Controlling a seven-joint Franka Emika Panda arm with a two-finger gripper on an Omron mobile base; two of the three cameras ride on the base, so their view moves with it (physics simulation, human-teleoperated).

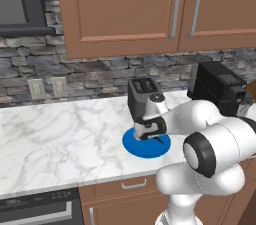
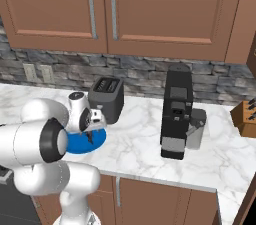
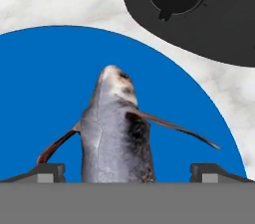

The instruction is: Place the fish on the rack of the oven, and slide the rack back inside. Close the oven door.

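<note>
A small grey fish point(image 3: 117, 138) with thin fins lies on a round blue plate point(image 3: 45, 83) on the marble counter. My gripper point(image 3: 130, 172) hangs low right over it, jaws open, one fingertip point(image 3: 47, 170) on each side of the fish's body and neither touching it. From the left base camera the gripper point(image 1: 150, 136) sits above the plate point(image 1: 135, 149), just in front of the toaster. The right base camera shows the gripper point(image 2: 90, 131) over the plate point(image 2: 75, 145). The oven, its rack and its door are out of view.
A black toaster point(image 1: 143, 95) stands right behind the plate. A black coffee machine point(image 2: 176, 116) stands further right, and a knife block point(image 2: 245, 116) at the far right. Brown wall cabinets point(image 1: 125, 9) hang overhead. A dark appliance front point(image 1: 40, 206) sits below the counter's left.
</note>
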